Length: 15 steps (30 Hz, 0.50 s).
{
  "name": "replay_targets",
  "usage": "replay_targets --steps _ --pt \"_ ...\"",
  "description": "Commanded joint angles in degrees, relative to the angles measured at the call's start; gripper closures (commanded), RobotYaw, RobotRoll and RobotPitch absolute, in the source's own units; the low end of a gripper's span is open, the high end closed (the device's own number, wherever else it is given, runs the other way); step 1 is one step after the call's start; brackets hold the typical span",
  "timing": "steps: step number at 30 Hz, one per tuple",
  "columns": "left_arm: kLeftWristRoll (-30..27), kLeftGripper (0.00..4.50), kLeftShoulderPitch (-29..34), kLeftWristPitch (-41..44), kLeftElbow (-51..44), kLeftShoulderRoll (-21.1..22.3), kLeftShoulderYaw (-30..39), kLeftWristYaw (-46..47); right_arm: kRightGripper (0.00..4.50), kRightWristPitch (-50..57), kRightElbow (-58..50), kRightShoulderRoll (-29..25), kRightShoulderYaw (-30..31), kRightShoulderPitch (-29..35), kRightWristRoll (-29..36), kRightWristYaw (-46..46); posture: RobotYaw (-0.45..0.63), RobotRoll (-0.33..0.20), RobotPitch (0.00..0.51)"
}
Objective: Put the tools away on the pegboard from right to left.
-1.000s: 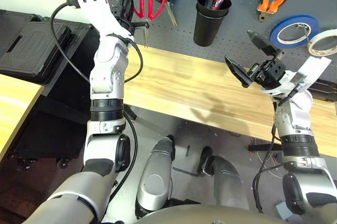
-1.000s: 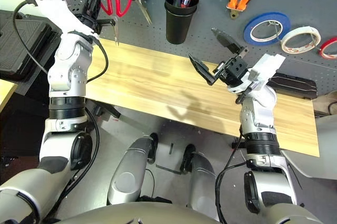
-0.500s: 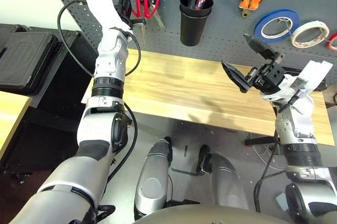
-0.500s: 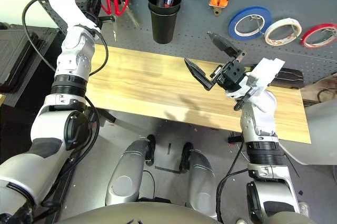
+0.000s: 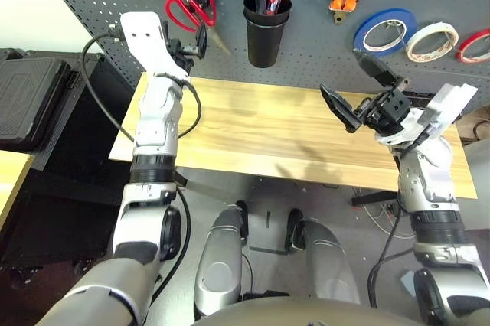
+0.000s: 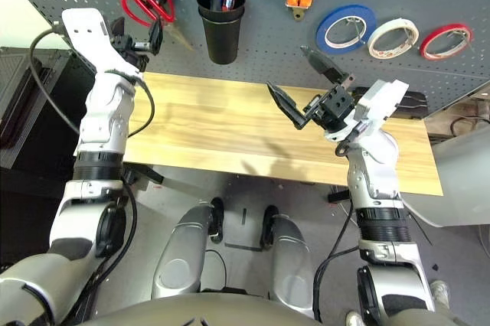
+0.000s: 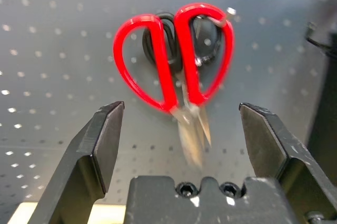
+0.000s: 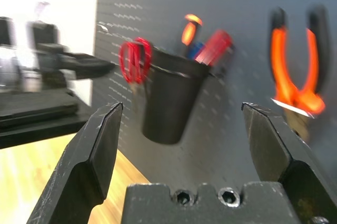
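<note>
Gently now: my left wrist view has the red-handled scissors (image 7: 188, 66) in front of my left gripper (image 7: 182, 107), its two fingers spread wide and clamped on nothing. They hang on the pegboard (image 7: 295, 24), loops up and blades down, overlapping the black-handled scissors (image 7: 148, 50); a metal hook end pokes out at one red loop. I judge the hanging to be nearly done, so the good move is to back straight away with the claw wide, letting neither fingertip catch a loop, and check that the hook bears the weight before I leave

From my right wrist, the right gripper (image 8: 182, 106) is wide apart too, with nothing in its grasp. Beyond it, the slim screwdriver (image 8: 189, 33) stands in the black cup (image 8: 171, 95) and the pliers (image 8: 281, 71) hang beside it, handles up. I would keep this arm quiet, well off the cup

Through my eyes, the scissors lean at a slant on the board, just beyond my left claw. To the right of the pliers, the whitish tape roll (image 6: 390, 53) hangs between the blue roll (image 6: 344, 47) and the red roll (image 6: 440, 55). With everything up, I should retreat slowly over the wooden table (image 6: 230, 112); a bump now could unhook either pair
</note>
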Motion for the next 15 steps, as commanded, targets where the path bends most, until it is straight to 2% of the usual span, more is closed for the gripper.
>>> replay_targets --steps 1,8,15 --pt "0.2 0.04 5.0 2.0 -5.6 0.9 -0.5 -1.3 0.0 2.3 0.0 0.4 -1.4 1.9 -1.5 -4.5 0.2 0.0 0.236" --pt "2.5 0.04 12.1 -2.4 -6.5 2.6 1.4 -0.1 0.0 3.9 4.0 2.2 -7.1 4.3 -7.2 -21.2 0.18 0.0 0.238" --pt "5.1 0.04 13.6 -9.4 0.5 2.9 3.0 1.4 0.0 2.1 11.1 2.3 -13.2 5.3 -12.6 -35.2 0.16 0.0 0.24"
